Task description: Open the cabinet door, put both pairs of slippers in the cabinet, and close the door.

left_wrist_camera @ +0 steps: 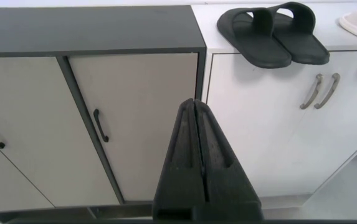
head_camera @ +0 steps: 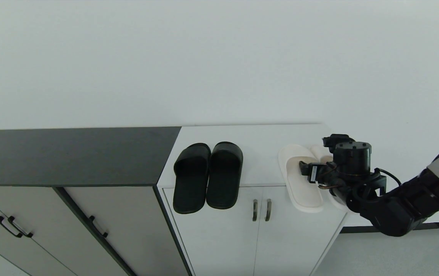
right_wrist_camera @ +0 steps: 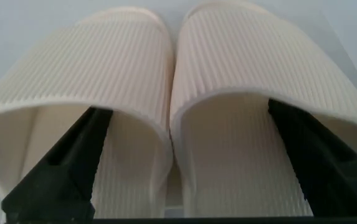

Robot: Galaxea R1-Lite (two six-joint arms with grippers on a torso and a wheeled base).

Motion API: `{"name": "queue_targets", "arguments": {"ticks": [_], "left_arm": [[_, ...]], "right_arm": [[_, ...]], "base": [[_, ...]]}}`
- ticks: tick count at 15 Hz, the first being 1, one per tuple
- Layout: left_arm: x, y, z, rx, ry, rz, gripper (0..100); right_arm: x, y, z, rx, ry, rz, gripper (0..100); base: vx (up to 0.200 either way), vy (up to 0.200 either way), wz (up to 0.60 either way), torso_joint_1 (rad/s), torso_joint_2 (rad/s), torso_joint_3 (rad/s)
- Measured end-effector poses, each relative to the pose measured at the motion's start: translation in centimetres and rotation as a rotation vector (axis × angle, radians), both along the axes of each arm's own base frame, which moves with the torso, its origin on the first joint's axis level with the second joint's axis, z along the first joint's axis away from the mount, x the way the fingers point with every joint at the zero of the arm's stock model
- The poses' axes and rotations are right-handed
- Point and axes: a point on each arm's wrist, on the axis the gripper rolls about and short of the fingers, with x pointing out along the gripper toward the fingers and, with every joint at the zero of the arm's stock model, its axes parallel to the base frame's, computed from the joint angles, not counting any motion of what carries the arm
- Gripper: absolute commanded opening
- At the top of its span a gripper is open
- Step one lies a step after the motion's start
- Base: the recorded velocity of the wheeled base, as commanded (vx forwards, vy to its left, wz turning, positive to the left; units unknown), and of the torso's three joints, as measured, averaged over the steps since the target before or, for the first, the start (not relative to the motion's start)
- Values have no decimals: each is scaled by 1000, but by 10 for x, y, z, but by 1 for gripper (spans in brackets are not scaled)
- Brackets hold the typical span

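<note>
A pair of black slippers [head_camera: 208, 176] [left_wrist_camera: 275, 34] lies on the white cabinet's top [head_camera: 261, 149], heels hanging over the front edge. To their right lies a pair of white slippers [head_camera: 300, 180] [right_wrist_camera: 178, 93], side by side. My right gripper [head_camera: 306, 169] [right_wrist_camera: 187, 112] is open at the white pair, with one black finger [right_wrist_camera: 72, 162] under each slipper's strap and the two inner strap walls between them. The white cabinet's double doors are closed, their two handles [head_camera: 261, 210] [left_wrist_camera: 318, 91] side by side. My left gripper [left_wrist_camera: 195, 109] is shut on nothing, low in front of the cabinets.
A dark-topped cabinet [head_camera: 70, 153] [left_wrist_camera: 85, 28] with grey doors and black handles [left_wrist_camera: 100, 124] stands flush against the white cabinet's left side. A plain wall rises behind both. Grey floor [head_camera: 388, 253] shows to the right of the white cabinet.
</note>
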Motion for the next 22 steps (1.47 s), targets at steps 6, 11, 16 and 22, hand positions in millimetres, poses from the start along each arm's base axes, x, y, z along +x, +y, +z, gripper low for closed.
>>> {"name": "queue_targets", "arguments": {"ticks": [6, 11, 16, 22], "left_arm": [[0, 0, 0, 0, 0, 0, 0], [0, 0, 0, 0, 0, 0, 0], [0, 0, 0, 0, 0, -1, 0], [0, 0, 0, 0, 0, -1, 0]], "right_arm": [[19, -3, -8, 11, -33, -30, 0], [-9, 1, 5, 66, -8, 211, 0], [-86, -8, 35, 155, 1, 617, 0], [-133, -6, 47, 170, -19, 787, 0]], "base": [[0, 0, 0, 0, 0, 0], [0, 0, 0, 0, 0, 0], [-200, 0, 0, 4, 2, 3], [-33, 67, 0, -1, 0, 3]]}}
